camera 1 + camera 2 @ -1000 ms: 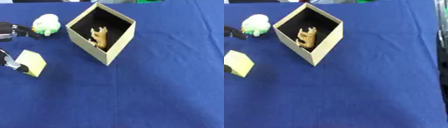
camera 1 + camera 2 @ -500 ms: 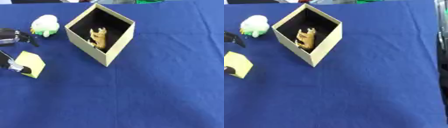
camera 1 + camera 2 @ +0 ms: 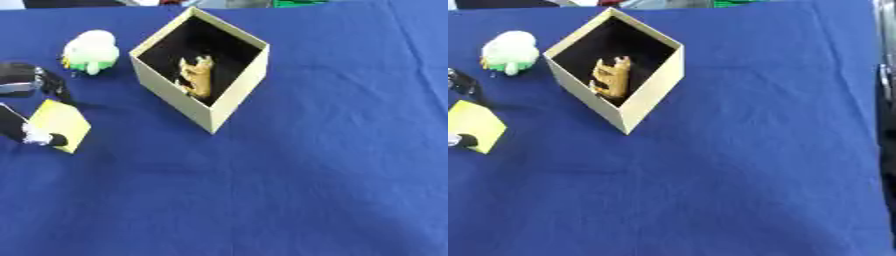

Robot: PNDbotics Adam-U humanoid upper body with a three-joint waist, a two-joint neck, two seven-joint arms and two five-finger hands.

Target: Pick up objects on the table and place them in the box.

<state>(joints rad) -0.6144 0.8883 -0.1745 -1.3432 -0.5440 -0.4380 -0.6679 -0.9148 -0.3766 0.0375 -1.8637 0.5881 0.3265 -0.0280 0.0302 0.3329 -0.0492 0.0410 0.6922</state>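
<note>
An open tan cardboard box [image 3: 229, 100] stands on the blue table, with a golden-brown toy figure [image 3: 198, 76] inside it. A green and white plush toy [image 3: 91, 51] lies left of the box. At the left edge my left hand [image 3: 21, 81] reaches in. One black finger [image 3: 58, 90] touches the upper corner of a yellow block [image 3: 59, 124]. Another finger [image 3: 35, 136] lies against the block's lower edge, so the block is pinched between them. My right hand shows in no view.
The blue cloth [image 3: 315, 180] stretches wide in front of and to the right of the box. In the right eye view the table's right edge [image 3: 877, 100] shows, with dark floor beyond it.
The upper part of my left hand has come down towards the yellow block. Box, plush toy and block stay where they were.
</note>
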